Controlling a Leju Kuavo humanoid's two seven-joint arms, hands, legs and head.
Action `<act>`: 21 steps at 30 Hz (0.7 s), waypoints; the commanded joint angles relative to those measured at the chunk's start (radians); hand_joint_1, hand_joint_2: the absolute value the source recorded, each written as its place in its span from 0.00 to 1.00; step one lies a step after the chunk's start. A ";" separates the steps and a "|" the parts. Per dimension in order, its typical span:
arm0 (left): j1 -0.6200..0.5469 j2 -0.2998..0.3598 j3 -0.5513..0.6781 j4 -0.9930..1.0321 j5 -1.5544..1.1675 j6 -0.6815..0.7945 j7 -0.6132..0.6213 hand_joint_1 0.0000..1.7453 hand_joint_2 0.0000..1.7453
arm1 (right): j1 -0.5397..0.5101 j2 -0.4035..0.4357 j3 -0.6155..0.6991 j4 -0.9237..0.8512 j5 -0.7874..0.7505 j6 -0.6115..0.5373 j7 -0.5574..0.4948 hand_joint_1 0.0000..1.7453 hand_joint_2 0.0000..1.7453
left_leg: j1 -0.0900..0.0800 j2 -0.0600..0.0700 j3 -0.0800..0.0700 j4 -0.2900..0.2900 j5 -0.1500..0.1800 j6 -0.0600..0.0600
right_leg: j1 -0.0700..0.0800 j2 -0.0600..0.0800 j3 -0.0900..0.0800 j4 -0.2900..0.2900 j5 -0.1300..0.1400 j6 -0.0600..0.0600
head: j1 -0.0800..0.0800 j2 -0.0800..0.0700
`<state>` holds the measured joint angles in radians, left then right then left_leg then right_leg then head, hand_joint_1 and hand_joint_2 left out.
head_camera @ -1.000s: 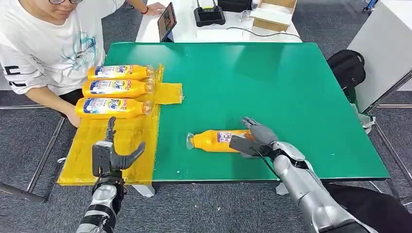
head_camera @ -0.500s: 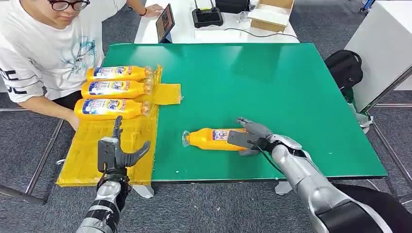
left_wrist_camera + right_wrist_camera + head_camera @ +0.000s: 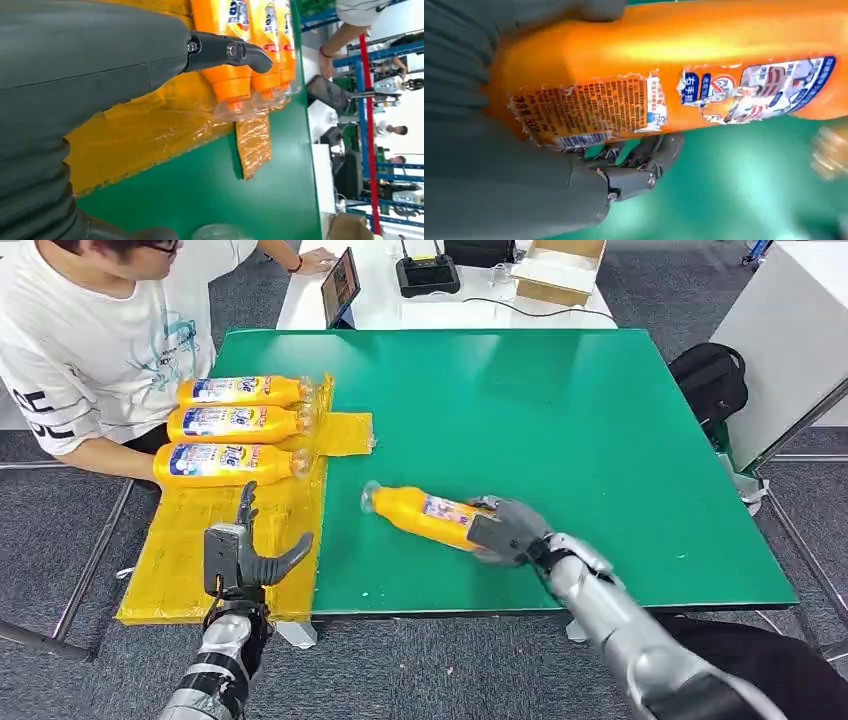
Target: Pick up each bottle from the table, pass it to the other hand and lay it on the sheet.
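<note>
The green table point(image 3: 560, 410) spreads out ahead of me, and along its left side lies the yellow sheet point(image 3: 190, 550), crinkled and glossy, hanging a little past the table's near edge. A person in a white shirt point(image 3: 90, 350) leans in at the far left, one forearm reaching beside the sheet. Three orange bottles point(image 3: 235, 425) lie side by side on the far part of the sheet, caps pointing toward the green surface; from my left wrist I see their necks point(image 3: 235, 87) lined up at the sheet's edge. A fourth orange bottle point(image 3: 420, 515) is over the green surface near the front edge, tilted, its clear cap end angled toward the sheet. My right hand point(image 3: 505, 532) grips that bottle at its base end; from the right wrist the bottle point(image 3: 674, 85) lies across my palm with my dark fingers point(image 3: 639, 165) curled under it, its torn label facing up. My left hand point(image 3: 240, 550) is raised above the near part of the sheet, holding nothing, its fingers spread apart and the thumb out to the side.
</note>
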<state>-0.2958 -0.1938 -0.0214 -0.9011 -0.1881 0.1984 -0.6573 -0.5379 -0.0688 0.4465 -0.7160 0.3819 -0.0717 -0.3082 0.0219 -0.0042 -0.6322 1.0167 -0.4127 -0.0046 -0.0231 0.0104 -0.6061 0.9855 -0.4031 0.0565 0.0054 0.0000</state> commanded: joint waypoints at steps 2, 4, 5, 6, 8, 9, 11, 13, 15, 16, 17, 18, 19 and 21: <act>0.011 -0.008 0.000 -0.024 0.003 -0.008 0.013 0.00 1.00 | 0.158 0.110 -0.264 -0.360 -0.031 -0.123 -0.025 1.00 1.00 | 0.000 0.001 0.000 0.000 -0.002 0.001 | 0.001 -0.001 -0.001 0.000 -0.002 -0.003 | -0.001 0.000; 0.013 -0.011 0.000 -0.027 0.008 -0.012 0.012 0.00 1.00 | 0.176 0.131 -0.302 -0.394 -0.042 -0.165 -0.059 1.00 1.00 | 0.000 -0.002 0.000 0.000 -0.002 0.002 | 0.001 -0.003 0.001 0.000 -0.003 -0.003 | 0.000 0.000; 0.014 -0.013 -0.001 -0.029 0.011 -0.013 0.011 0.00 1.00 | 0.187 0.141 -0.317 -0.414 -0.046 -0.185 -0.074 1.00 1.00 | 0.000 -0.002 -0.003 0.000 -0.001 0.001 | 0.000 -0.002 -0.002 0.000 -0.001 -0.002 | 0.000 0.000; 0.016 -0.015 -0.002 -0.034 0.014 -0.014 0.010 0.00 1.00 | 0.200 0.154 -0.335 -0.442 -0.055 -0.213 -0.095 1.00 1.00 | 0.000 -0.002 -0.003 0.000 -0.001 0.001 | 0.000 -0.003 -0.002 0.000 -0.001 -0.002 | 0.000 0.000; 0.016 -0.015 -0.002 -0.034 0.014 -0.014 0.010 0.00 1.00 | 0.200 0.154 -0.335 -0.442 -0.055 -0.213 -0.095 1.00 1.00 | 0.000 -0.002 -0.003 0.000 -0.001 0.001 | 0.000 -0.003 -0.002 0.000 -0.001 -0.002 | 0.000 0.000; 0.016 -0.015 -0.002 -0.034 0.014 -0.014 0.010 0.00 1.00 | 0.200 0.154 -0.335 -0.442 -0.055 -0.213 -0.095 1.00 1.00 | 0.000 -0.002 -0.003 0.000 -0.001 0.001 | 0.000 -0.003 -0.002 0.000 -0.001 -0.002 | 0.000 0.000; 0.021 -0.018 -0.004 -0.046 0.024 -0.017 0.010 0.00 1.00 | 0.218 0.171 -0.353 -0.484 -0.059 -0.260 -0.124 1.00 1.00 | 0.000 -0.002 -0.004 0.000 0.000 0.001 | 0.000 -0.003 -0.003 0.000 -0.001 -0.001 | 0.000 0.000; 0.028 -0.023 -0.008 -0.066 0.032 -0.013 0.009 0.00 1.00 | 0.234 0.184 -0.359 -0.524 -0.065 -0.291 -0.144 1.00 1.00 | -0.001 -0.001 -0.004 0.000 0.000 0.001 | 0.000 -0.002 -0.003 0.000 -0.001 -0.002 | 0.000 0.000; 0.028 -0.023 -0.008 -0.066 0.032 -0.013 0.009 0.00 1.00 | 0.234 0.184 -0.359 -0.524 -0.065 -0.291 -0.144 1.00 1.00 | 0.000 -0.002 -0.001 0.000 -0.002 0.001 | 0.000 -0.003 0.000 0.000 -0.002 -0.003 | 0.001 0.000; 0.031 -0.024 -0.008 -0.073 0.044 -0.022 0.012 0.00 1.00 | 0.236 0.190 -0.367 -0.527 -0.064 -0.317 -0.161 1.00 1.00 | -0.001 -0.001 -0.003 0.000 -0.001 0.001 | 0.000 -0.003 -0.002 0.000 -0.002 -0.002 | 0.000 0.000; 0.031 -0.025 -0.008 -0.079 0.058 -0.037 0.015 0.00 1.00 | 0.240 0.196 -0.372 -0.534 -0.067 -0.333 -0.175 1.00 1.00 | 0.000 -0.001 -0.001 0.000 -0.002 0.001 | 0.000 -0.002 -0.001 0.000 -0.002 -0.003 | 0.001 0.000; 0.039 -0.028 -0.018 -0.100 0.080 -0.068 0.020 0.00 1.00 | 0.251 0.203 -0.376 -0.555 -0.075 -0.356 -0.197 1.00 1.00 | 0.000 -0.001 -0.004 0.000 0.000 0.001 | 0.000 -0.002 -0.004 0.000 -0.001 -0.001 | 0.000 0.000; 0.045 -0.031 -0.029 -0.120 0.110 -0.111 0.032 0.00 1.00 | 0.260 0.205 -0.372 -0.570 -0.075 -0.365 -0.208 1.00 1.00 | 0.000 -0.001 -0.001 0.000 -0.002 0.001 | 0.000 -0.002 -0.001 0.000 -0.002 -0.003 | 0.000 0.000; 0.058 -0.036 -0.065 -0.171 0.176 -0.203 0.067 0.00 1.00 | 0.278 0.196 -0.346 -0.586 -0.076 -0.342 -0.211 1.00 1.00 | 0.000 -0.002 -0.003 0.000 -0.001 0.001 | 0.000 -0.004 -0.003 0.000 -0.002 -0.002 | 0.001 0.000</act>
<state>-0.2484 -0.2193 -0.0233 -0.9877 -0.1304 0.1575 -0.6466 -0.2886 0.0961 0.1271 -1.2237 0.3182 -0.3962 -0.4790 0.0218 -0.0057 -0.6375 1.0167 -0.4124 -0.0047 -0.0235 0.0086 -0.6111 0.9852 -0.4035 0.0565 0.0061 0.0000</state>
